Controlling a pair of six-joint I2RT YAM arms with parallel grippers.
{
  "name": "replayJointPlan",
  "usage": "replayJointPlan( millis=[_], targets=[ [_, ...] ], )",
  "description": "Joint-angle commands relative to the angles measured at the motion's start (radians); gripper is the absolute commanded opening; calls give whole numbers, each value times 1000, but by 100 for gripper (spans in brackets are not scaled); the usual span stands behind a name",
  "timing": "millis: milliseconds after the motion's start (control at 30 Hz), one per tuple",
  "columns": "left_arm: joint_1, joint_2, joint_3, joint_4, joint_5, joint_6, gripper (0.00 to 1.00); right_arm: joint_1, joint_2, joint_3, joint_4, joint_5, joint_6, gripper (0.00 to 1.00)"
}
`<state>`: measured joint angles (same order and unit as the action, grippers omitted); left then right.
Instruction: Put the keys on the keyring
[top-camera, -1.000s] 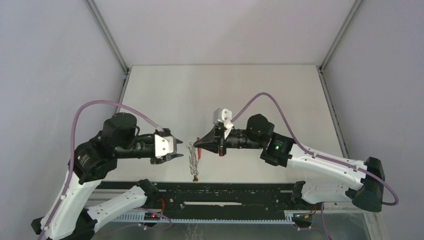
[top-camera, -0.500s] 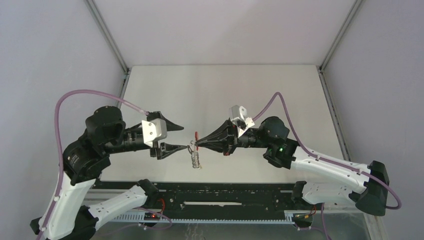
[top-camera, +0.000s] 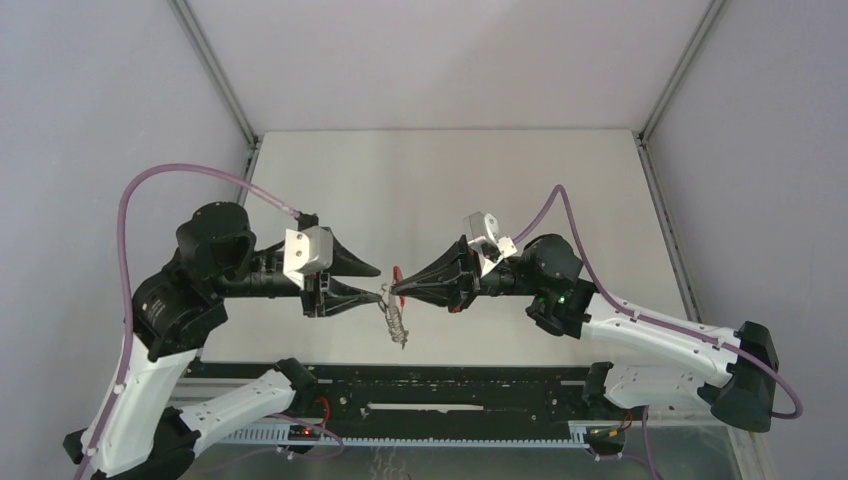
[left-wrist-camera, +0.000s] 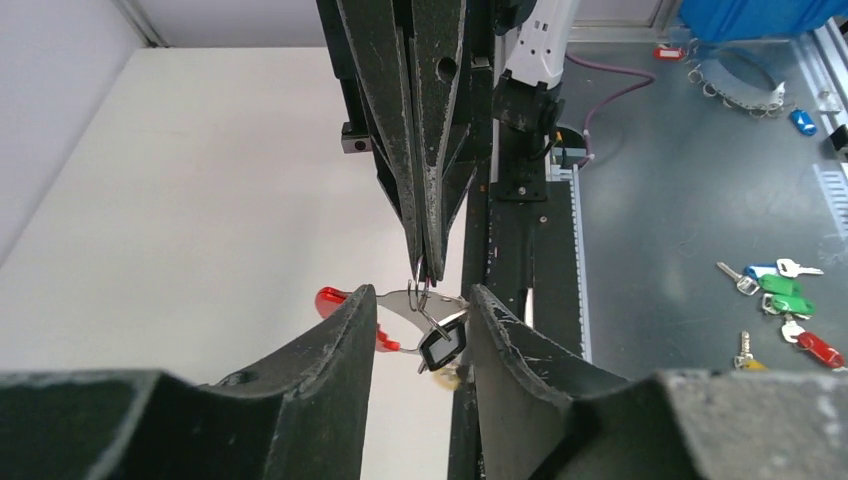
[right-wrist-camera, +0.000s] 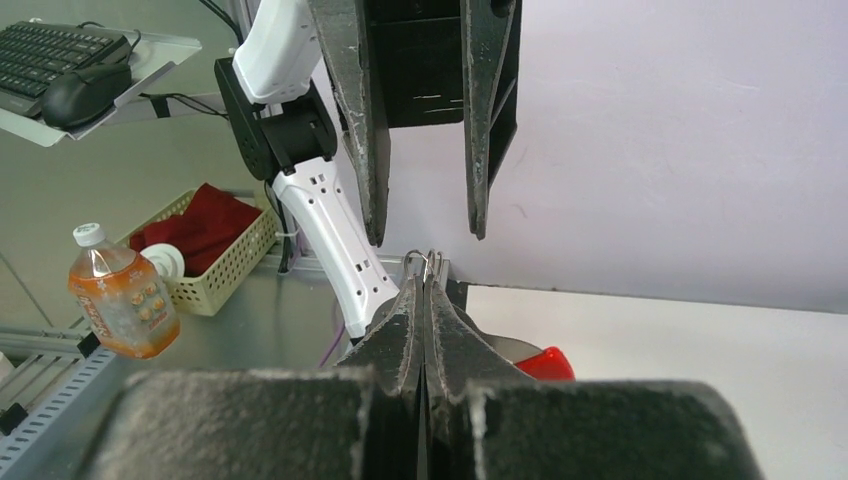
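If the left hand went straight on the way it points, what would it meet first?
Probably the black-tagged key at the keyring, lying between its open fingers; just beyond, the right hand, shut on that keyring.

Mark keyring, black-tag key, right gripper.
keyring (left-wrist-camera: 333, 300), left wrist view, red band end.
black-tag key (left-wrist-camera: 442, 347), left wrist view, black tag.
right gripper (left-wrist-camera: 427, 268), left wrist view, closed fingertips.

The left arm (top-camera: 170, 310) and right arm (top-camera: 650, 335) share white lower links, black motor housings and a looping mauve cable (top-camera: 190, 170) apiece. White camera blocks (top-camera: 308, 250) sit behind black, scuffed, tapering fingers (left-wrist-camera: 385, 120); a green light (top-camera: 548, 297) glows at 4 o'clock in the top view.
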<state>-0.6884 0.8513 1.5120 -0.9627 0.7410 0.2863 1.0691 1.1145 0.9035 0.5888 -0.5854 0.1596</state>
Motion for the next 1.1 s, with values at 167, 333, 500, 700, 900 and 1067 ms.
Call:
replayJointPlan(
  millis=[167, 333, 500, 700, 900, 1067],
  targets=[
    [11, 12, -47, 59, 32, -64, 38, 3, -12, 11, 82, 8, -3, 0],
    [13, 3, -80, 64, 34, -63, 31, 8, -15, 12, 82, 18, -11, 0],
    [15, 9, -88, 88, 40, -77, 17, 16, -13, 12, 77, 25, -22, 0],
    [21, 14, -70, 94, 37, -71, 0, 19, -21, 12, 28, 33, -31, 0],
    [24, 14, -69, 44, 28, -6, 0, -19, -67, 90, -241, 26, -87, 30],
    [24, 21, -58, -9, 22, 81, 0, -57, -49, 270, -640, 26, -222, 85]
  ],
)
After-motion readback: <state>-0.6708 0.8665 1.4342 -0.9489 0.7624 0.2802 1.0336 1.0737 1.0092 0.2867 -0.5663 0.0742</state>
